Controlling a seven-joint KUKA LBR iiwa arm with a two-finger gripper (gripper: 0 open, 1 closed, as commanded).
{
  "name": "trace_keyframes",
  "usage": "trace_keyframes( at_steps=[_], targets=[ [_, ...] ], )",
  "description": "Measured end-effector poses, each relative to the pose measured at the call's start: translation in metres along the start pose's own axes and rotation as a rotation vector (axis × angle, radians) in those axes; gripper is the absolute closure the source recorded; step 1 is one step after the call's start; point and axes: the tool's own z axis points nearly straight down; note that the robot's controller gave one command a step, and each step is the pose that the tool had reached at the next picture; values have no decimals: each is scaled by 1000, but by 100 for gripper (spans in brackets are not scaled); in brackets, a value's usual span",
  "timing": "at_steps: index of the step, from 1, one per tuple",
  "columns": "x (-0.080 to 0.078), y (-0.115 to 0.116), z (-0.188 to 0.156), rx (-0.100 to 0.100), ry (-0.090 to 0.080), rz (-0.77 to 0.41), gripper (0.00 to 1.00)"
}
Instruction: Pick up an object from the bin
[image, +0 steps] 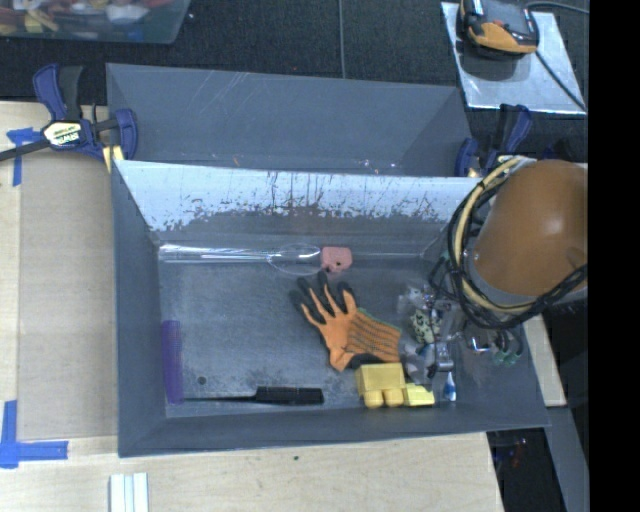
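My gripper (430, 345) hangs low at the right end of the bin, near the front right corner. Just left of it lies an orange work glove with black fingertips (338, 320), its cuff end touching or nearly touching the gripper. A yellow block (385, 385) rests right below and left of the gripper, against the bin's front wall. I cannot make out anything held.
A small pink piece (337, 260) and a clear plastic spoon (270, 257) lie along the back wall. A purple stick (172, 358) lies by the left wall. A black brush-like tool (270, 396) rests along the front wall. The arm's orange cover and cables rise at the right.
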Motion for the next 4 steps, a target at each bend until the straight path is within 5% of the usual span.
trace_keyframes(
  at_steps=[1, 2, 3, 4],
  targets=[
    [-2, 0, -3, 1, -7, -2, 0],
    [-58, 30, 72, 1, -17, 21, 0],
    [-84, 35, 77, 0, -13, 252, 0],
    [-95, 46, 80, 0, -17, 88, 0]
  ],
)
